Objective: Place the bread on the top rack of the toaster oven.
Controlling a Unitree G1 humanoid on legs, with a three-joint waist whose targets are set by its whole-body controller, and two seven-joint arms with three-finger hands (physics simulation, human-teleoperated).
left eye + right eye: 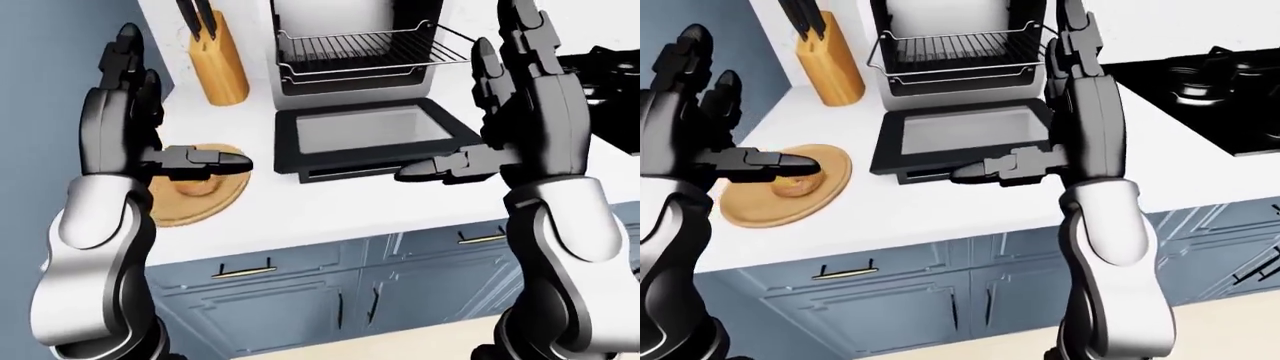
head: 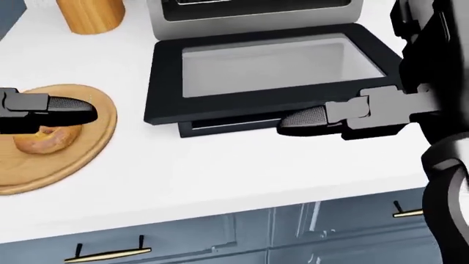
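Note:
The bread [image 2: 42, 141], a golden roll, lies on a round wooden board [image 2: 81, 159] at the left of the white counter. My left hand [image 1: 170, 105] is open, fingers upright, and its thumb [image 2: 66, 108] hovers just above the bread. The toaster oven [image 1: 352, 52] stands with its door [image 2: 271, 66] folded down flat, and its wire top rack [image 1: 365, 41] is bare. My right hand [image 1: 465, 94] is open too, held upright beside the oven, with its thumb [image 2: 308, 118] over the door's near edge. Neither hand holds anything.
A wooden knife block [image 1: 220, 64] stands left of the oven against the wall. A black stove [image 1: 1200, 82] with a pan lies to the right. Blue cabinet doors [image 1: 300, 300] run under the counter edge. A blue wall [image 1: 50, 45] closes the left side.

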